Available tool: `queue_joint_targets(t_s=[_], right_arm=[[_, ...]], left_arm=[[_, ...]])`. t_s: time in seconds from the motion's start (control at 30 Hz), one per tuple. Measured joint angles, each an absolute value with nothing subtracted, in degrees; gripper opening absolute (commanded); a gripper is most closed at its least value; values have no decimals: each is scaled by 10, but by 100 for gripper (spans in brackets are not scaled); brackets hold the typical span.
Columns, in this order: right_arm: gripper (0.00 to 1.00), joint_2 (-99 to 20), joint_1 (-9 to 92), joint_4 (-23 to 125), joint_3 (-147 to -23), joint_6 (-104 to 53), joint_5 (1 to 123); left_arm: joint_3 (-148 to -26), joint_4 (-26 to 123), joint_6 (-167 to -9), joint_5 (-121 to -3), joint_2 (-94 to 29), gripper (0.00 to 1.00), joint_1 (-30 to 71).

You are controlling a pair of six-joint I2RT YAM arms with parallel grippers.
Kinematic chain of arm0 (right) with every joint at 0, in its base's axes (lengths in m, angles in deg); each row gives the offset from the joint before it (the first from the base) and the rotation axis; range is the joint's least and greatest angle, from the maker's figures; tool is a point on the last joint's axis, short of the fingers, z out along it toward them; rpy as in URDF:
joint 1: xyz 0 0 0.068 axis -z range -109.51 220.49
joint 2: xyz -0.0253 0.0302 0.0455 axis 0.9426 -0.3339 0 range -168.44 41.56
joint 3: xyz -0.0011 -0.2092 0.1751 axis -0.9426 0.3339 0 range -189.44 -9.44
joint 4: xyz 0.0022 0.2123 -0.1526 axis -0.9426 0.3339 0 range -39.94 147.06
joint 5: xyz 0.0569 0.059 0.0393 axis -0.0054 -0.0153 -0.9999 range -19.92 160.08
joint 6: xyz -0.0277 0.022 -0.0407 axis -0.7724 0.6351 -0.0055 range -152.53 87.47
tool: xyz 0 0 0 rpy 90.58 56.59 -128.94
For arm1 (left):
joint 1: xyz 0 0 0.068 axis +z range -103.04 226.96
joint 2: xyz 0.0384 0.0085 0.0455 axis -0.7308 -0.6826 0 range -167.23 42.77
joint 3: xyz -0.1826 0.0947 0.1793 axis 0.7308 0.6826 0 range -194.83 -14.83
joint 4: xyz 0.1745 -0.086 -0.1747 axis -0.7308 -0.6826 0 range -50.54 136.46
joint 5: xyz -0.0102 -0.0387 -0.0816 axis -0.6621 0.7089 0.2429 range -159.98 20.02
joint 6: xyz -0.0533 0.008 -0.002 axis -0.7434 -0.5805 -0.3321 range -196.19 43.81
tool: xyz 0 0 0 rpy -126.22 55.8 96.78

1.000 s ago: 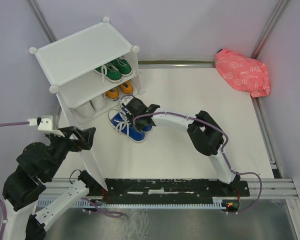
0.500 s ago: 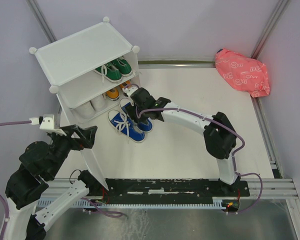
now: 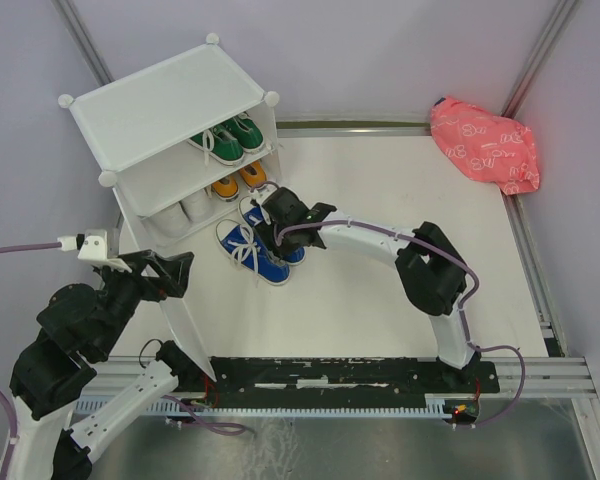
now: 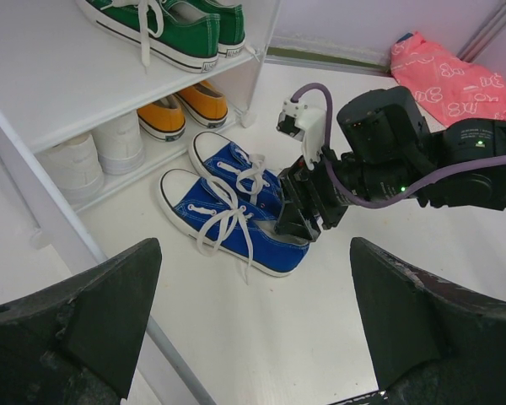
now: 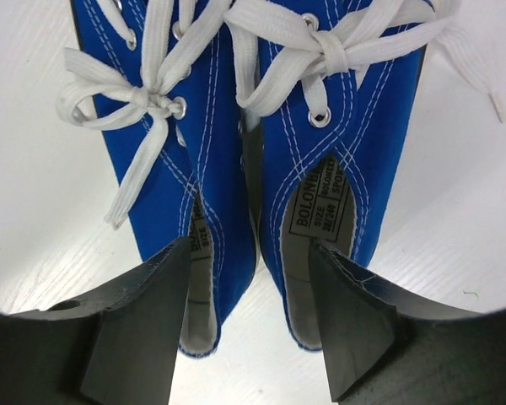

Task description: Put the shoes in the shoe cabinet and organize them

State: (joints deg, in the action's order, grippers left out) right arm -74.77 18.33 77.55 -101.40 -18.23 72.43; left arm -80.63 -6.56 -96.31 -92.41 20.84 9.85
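Observation:
The white shoe cabinet [image 3: 160,100] stands at the back left. Green shoes [image 3: 225,140] sit on its inner shelf; orange shoes [image 3: 238,182] and white shoes [image 3: 185,212] sit on its floor. The blue shoes [image 3: 255,250] lie side by side on the table in front of it, toes toward the cabinet. My right gripper [image 3: 280,222] is open at their heels; in the right wrist view [image 5: 253,321] one finger [image 5: 143,329] is over each shoe opening, with the inner heel walls between them. My left gripper [image 3: 170,272] is open and empty, near the front left.
A white panel [image 3: 190,330] runs from the cabinet's front corner toward the near edge, right by my left gripper. A pink patterned bag [image 3: 485,145] lies at the back right corner. Metal rails edge the table [image 3: 380,180].
My right gripper swung toward the cabinet over the blue shoes, then came back to their heels. The blue shoes and the left arm have hardly moved.

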Motion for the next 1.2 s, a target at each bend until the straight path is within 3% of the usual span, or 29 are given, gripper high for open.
queue_joint_targets(t_s=[0.23,0.33,0.43,0.53,0.83,1.03,1.2], right_arm=[[54,-786,181,744,-1014,-175,727],[40,-800,179,731,-1016,-174,742],[16,-808,173,730,-1021,-179,761],[4,-808,164,733,-1025,-186,777],[2,-808,131,860,-1100,-192,787],[2,-808,121,986,-1254,-205,746],[2,-807,121,986,-1373,-210,730]], left_arm=[[-807,-67,-963,-925,208,99,99],[-809,-70,-963,-927,208,99,99],[-812,-75,-963,-930,208,99,99],[-814,-78,-964,-933,209,99,99],[-819,-85,-964,-934,209,99,99],[-824,-92,-964,-934,211,99,99],[-826,-100,-964,-934,228,99,99]])
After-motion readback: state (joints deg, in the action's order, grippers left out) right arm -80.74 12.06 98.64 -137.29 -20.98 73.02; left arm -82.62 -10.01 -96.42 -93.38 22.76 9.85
